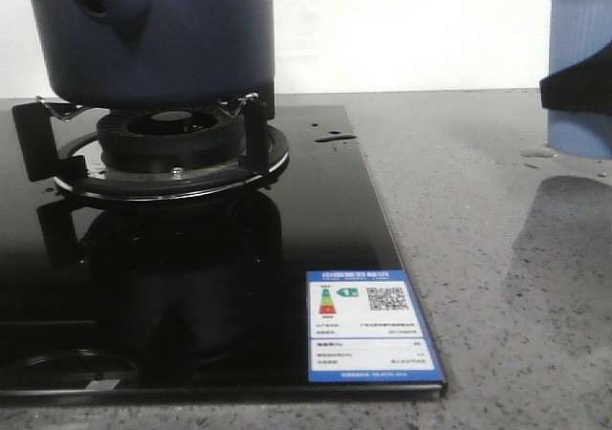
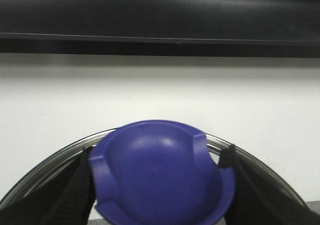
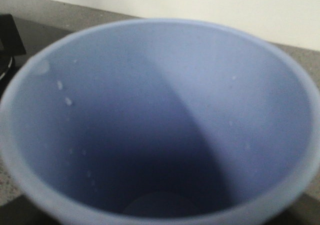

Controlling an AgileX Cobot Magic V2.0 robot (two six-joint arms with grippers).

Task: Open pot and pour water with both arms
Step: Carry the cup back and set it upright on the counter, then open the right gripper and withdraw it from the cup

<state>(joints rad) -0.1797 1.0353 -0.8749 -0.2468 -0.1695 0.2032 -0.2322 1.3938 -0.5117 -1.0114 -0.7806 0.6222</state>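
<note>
The dark navy pot [image 1: 153, 33] stands on the gas burner [image 1: 172, 148] at the far left; its top is cut off by the frame. My left gripper [image 2: 157, 177] is shut on the blue lid knob [image 2: 160, 170], with black fingers [image 2: 75, 185] on both sides. The lid's metal rim [image 2: 45, 162] shows against a white wall, with no pot in that view. A black finger [image 1: 577, 91] of my right gripper crosses the light blue ribbed cup [image 1: 580, 57] at the far right. The cup's inside [image 3: 160, 125] fills the right wrist view, showing only droplets.
The black glass hob [image 1: 316, 239] with its energy label [image 1: 368, 327] covers the left of the grey speckled countertop [image 1: 478, 258]. Water drops lie on the hob [image 1: 335, 137] and beside the cup [image 1: 538, 152]. A white wall runs behind.
</note>
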